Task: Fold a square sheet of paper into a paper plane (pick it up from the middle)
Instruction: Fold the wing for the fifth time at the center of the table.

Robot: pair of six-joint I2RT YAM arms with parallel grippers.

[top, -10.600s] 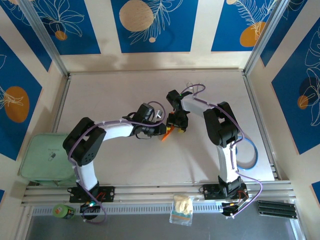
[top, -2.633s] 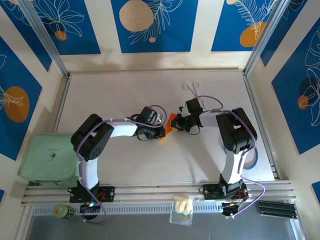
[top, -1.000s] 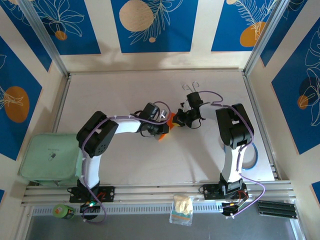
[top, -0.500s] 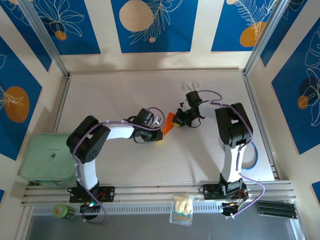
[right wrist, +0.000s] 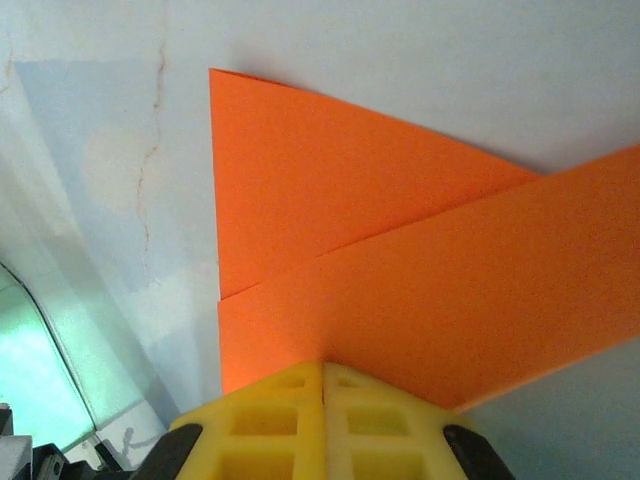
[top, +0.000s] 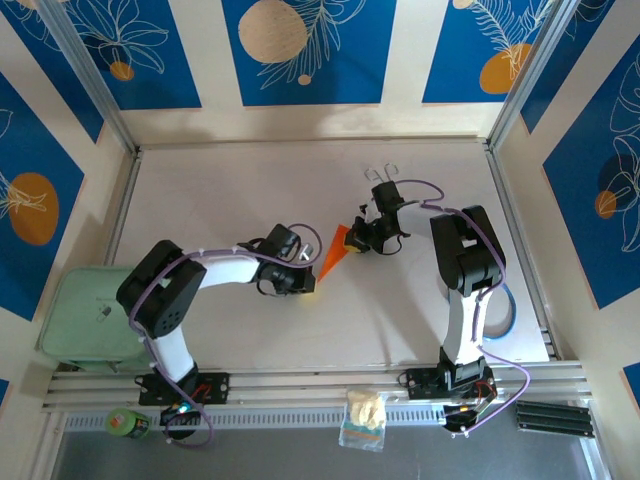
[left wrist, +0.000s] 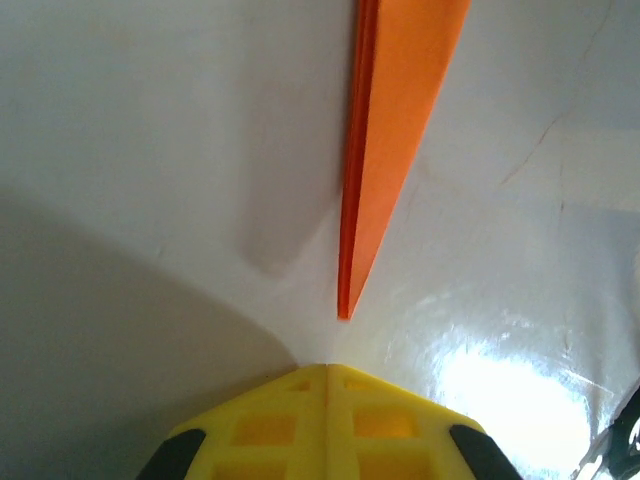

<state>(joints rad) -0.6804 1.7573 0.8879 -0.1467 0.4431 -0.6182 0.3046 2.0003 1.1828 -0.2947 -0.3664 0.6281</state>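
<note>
Near the middle of the counter (top: 220, 190) in the top view, the plane (top: 338, 250) shows as a narrow orange dart, its tip pointing to 7 o'clock. The right hand (top: 356, 236) is at the wide end, at 1 o'clock of the plane, and is closed on the paper. The left hand (top: 308, 285) sits just past the tip, at 7 o'clock, pressed closed and empty. Tongs (top: 383, 173) lie at 12 o'clock of the right hand, apart from it.

From the left wrist, the yellow fingers (left wrist: 270, 425) meet in a tight seam at 6 o'clock. The plane's tip ends just short of them, and its body runs up to 12 o'clock.

From the right wrist, the fingers (right wrist: 270, 420) are clamped together at 6 o'clock on the edge of the orange folds, which spread toward 12 and 3 o'clock.
</note>
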